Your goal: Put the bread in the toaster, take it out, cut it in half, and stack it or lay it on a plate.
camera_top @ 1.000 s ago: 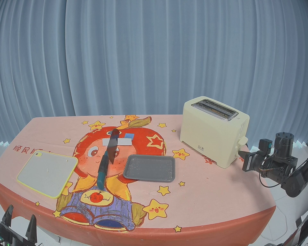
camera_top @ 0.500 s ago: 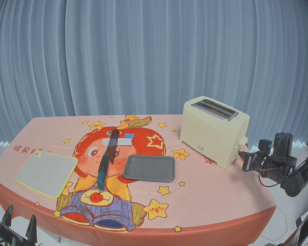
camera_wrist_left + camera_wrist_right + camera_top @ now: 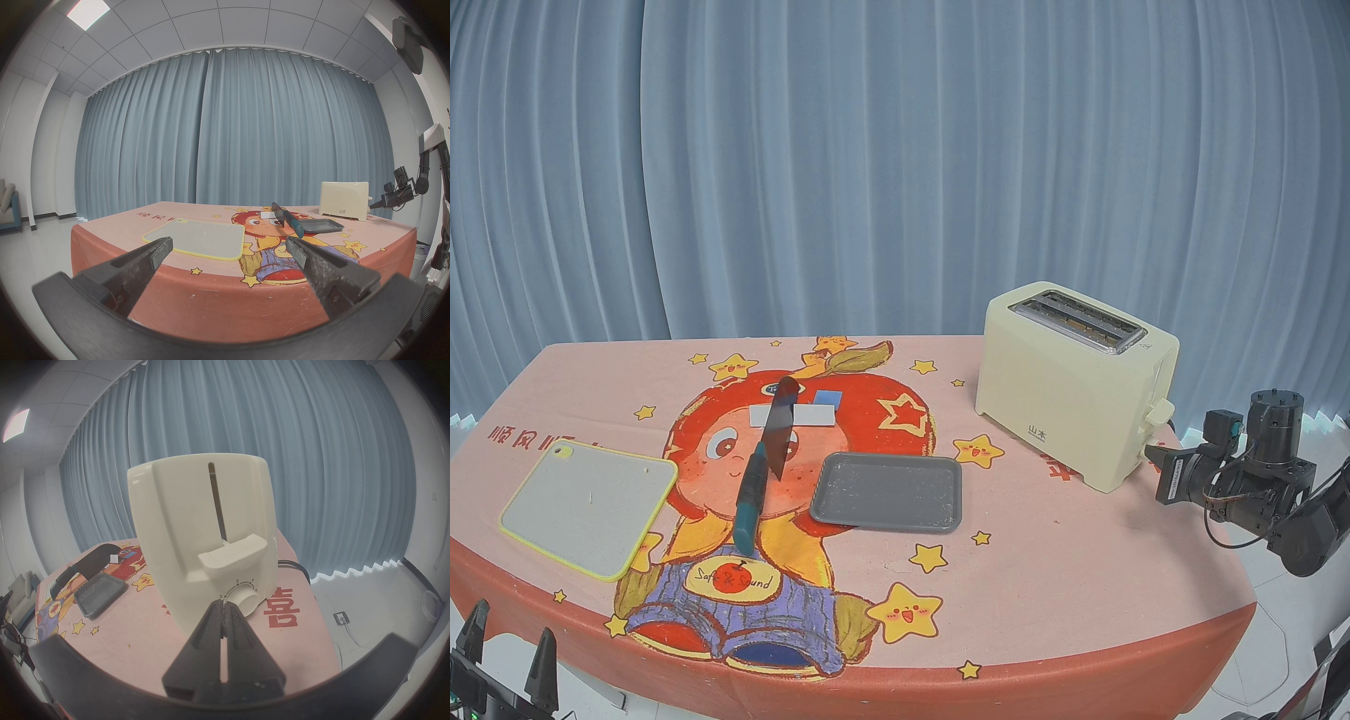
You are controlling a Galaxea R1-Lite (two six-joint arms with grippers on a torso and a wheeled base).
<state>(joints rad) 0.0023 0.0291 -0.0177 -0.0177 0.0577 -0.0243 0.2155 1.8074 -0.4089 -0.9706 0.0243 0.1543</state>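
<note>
The cream toaster (image 3: 1073, 380) stands at the table's right, its two slots (image 3: 1078, 322) facing up; I cannot tell if bread is inside. Its lever (image 3: 233, 552) sits at the low end of its track. My right gripper (image 3: 1151, 452) is shut and empty, with its tips just below the lever and close to the dial (image 3: 243, 600). In the right wrist view, the right gripper (image 3: 224, 607) points at the toaster (image 3: 206, 514). My left gripper (image 3: 229, 248) hangs open off the table's near left corner, holding nothing.
A knife with a teal handle (image 3: 764, 459) lies tilted at mid-table. A grey tray (image 3: 888, 491) is right of it and a cutting board (image 3: 589, 506) is on the left. Small white and blue tape pieces (image 3: 792, 414) lie behind the knife.
My right gripper has sunk very slightly beside the toaster's lever. Everything else stays as it was.
</note>
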